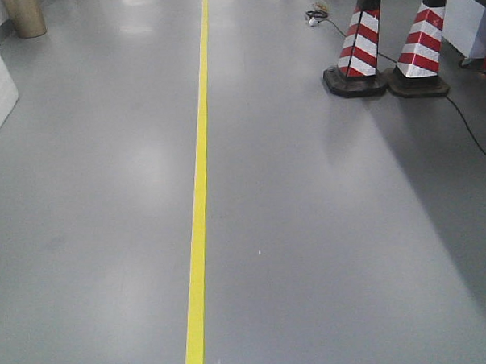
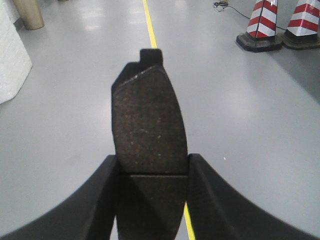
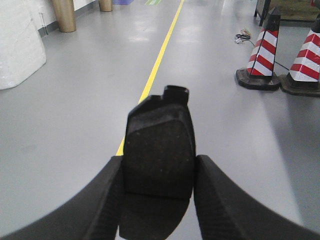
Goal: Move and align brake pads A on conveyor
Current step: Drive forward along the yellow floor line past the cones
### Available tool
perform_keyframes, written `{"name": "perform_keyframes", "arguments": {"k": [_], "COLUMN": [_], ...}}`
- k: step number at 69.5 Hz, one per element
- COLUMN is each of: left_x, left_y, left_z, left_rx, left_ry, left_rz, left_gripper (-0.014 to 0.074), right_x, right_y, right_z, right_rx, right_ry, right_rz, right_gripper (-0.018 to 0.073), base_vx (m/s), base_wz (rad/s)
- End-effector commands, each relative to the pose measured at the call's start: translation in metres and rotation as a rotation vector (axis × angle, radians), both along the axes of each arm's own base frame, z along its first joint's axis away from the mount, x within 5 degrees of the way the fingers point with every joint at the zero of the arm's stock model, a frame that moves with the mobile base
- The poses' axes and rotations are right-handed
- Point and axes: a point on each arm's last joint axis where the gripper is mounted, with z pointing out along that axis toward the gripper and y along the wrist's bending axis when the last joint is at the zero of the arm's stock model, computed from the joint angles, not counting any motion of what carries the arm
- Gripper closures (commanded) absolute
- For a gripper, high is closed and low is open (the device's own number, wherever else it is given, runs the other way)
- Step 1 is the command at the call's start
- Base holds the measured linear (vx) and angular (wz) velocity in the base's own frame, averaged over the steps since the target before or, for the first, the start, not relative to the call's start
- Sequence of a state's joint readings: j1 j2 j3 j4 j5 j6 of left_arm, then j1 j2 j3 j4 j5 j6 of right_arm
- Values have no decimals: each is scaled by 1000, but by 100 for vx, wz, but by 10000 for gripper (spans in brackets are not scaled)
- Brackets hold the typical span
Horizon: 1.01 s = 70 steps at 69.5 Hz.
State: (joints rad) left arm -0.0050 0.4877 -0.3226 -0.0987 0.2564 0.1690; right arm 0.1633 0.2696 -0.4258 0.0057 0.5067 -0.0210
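My left pincer (image 2: 152, 165) was clenched on a brake pad (image 2: 147, 115). Its two black fingers (image 2: 100, 200) pressed against the pad's long curved edges. The pad stood upright between them: a dark grey, grainy oblong with a small square tab at the middle of its top end (its lower end sat in shadow between the fingers).

My right pincer (image 3: 159, 165) was clamped the same way on a second brake pad (image 3: 160, 135). This one was darker and smoother looking, and it also stood upright, with a rounded tab at its top right. Each pad touched nothing but the fingers holding it.

Behind and below both pads lay a glossy grey floor (image 1: 327, 251). A narrow yellow line (image 1: 199, 192) ran straight away from me along it and passed behind each pad in the wrist views.

Farther off to the right, two cones (image 1: 360, 44) with red and white stripes stood just beside each other on black bases. A thin black cable (image 1: 466, 124) trailed across the floor past them towards the right edge. Its far end lay in a small tangle beyond the cones.

At the far left, a bulky white object (image 3: 20, 45) stood at the edge of the view. Beyond it was a tan cylinder (image 3: 64, 14), whose top was cut off by the frame.
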Motion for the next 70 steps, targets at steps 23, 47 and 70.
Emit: {"name": "perform_keyframes", "arguments": {"k": [23, 47, 70], "left_x": [4, 4, 4], "left_y": [0, 0, 0], "left_z": [17, 17, 17], "left_rx": [-11, -11, -11], "left_ry": [-118, -118, -118], "left_rz": [7, 7, 7], "left_gripper": [603, 603, 603], "right_x": [1, 1, 1], "right_y": [0, 0, 0], "right_z": [18, 18, 18], "right_rx": [5, 5, 6], "right_ry": [-115, -115, -118], "right_rz": [-1, -1, -1], "right_gripper": [566, 566, 566], "base_vx": [72, 74, 72], "base_wz": [-5, -2, -4]}}
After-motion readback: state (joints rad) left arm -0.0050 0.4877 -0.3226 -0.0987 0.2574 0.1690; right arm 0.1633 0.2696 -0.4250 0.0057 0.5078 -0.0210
